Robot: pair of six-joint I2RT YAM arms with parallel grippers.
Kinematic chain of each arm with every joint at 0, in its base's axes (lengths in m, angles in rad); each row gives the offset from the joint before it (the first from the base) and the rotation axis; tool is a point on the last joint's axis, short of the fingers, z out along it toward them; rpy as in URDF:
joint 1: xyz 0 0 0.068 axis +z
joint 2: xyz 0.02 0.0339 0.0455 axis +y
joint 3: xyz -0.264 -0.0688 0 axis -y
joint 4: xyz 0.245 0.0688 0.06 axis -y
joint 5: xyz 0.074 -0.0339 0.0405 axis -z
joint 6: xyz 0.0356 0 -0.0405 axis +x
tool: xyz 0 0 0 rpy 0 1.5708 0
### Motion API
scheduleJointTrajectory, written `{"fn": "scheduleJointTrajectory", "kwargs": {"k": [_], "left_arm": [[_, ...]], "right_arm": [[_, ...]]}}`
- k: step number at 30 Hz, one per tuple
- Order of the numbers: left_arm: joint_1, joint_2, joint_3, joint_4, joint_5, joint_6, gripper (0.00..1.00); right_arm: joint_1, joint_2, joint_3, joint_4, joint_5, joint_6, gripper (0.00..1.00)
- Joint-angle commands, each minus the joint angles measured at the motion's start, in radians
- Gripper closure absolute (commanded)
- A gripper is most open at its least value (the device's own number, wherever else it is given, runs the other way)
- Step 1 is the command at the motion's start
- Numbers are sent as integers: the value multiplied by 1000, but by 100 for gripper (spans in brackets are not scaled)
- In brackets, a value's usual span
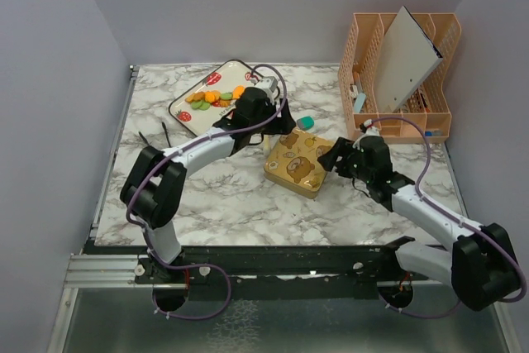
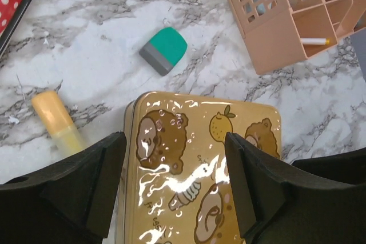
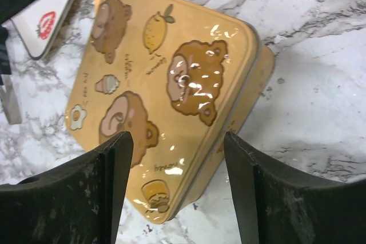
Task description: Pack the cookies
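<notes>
The lidded tin (image 1: 299, 163) is flanked at opposite ends by both grippers, presumably so that the base can be steadied while the lid is lifted. The left gripper (image 2: 174, 141) is spread wide over the tin's edge. The right gripper (image 3: 177, 141) is likewise open, with nothing clamped. The cookies (image 1: 216, 98) lie on the tray (image 1: 234, 72), just beyond the left gripper, until the tin is opened.

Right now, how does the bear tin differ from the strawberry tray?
The bear tin is golden-yellow and covered by its lid; the strawberry tray is white, shallow and open. The tray holds the cookies; the tin's inside is hidden. The tin lies mid-table, the tray farther back-left. Both are rounded rectangles lying flat.
</notes>
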Motion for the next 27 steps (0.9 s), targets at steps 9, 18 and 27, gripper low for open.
{"fn": "scheduleJointTrajectory", "kwargs": {"k": [9,18,27], "left_arm": [[3,164,123,-66,-35,75,26],[3,217,145,-99,-31,95,28],[2,241,152,-117,-8,111,36]], "right_arm": [[-46,118,-77,77,37,5,46],[-48,153,-109,102,19,41,60],[-116,153,23,74,83,-11,54]]}}
